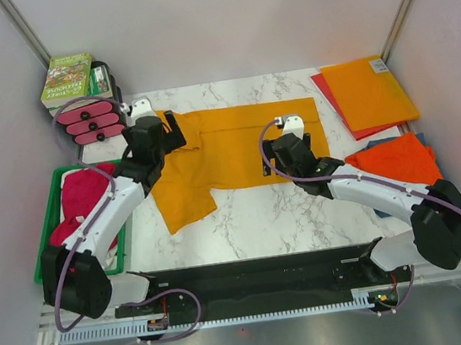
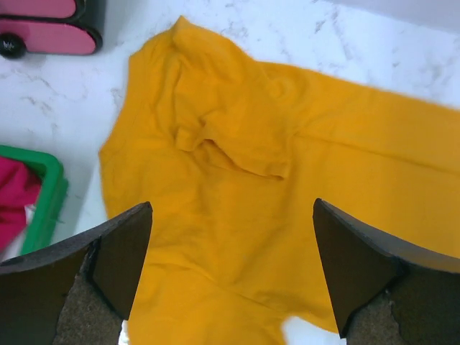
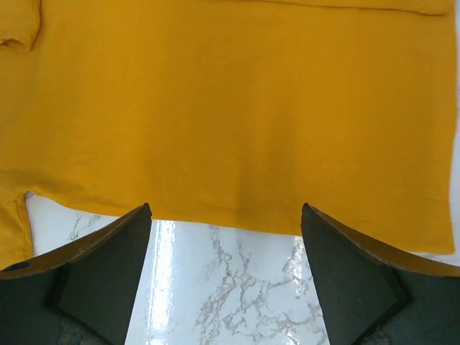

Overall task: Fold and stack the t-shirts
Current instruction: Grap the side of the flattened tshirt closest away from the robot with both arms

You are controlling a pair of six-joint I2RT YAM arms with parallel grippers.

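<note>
Surface: white marble worktop [image 1: 254,220], pale walls all round.
Shirt: golden-orange t-shirt [image 1: 236,146] lies flat mid-worktop, long axis running left to right.
Left end effector [image 2: 231,207]: spread wide, nothing in it, hanging over the sleeve end.
Right end effector [image 3: 226,208]: also spread and empty, above the near hem, cloth just ahead of it.
Nearer arm: neither really, one sits at each end.
Writing: green box [image 1: 68,77] back left has print, too small to read.

Grn crate [image 1: 47,224], book [image 1: 68,77], pink drawers [image 1: 92,123], sheets [image 1: 367,91]
</note>
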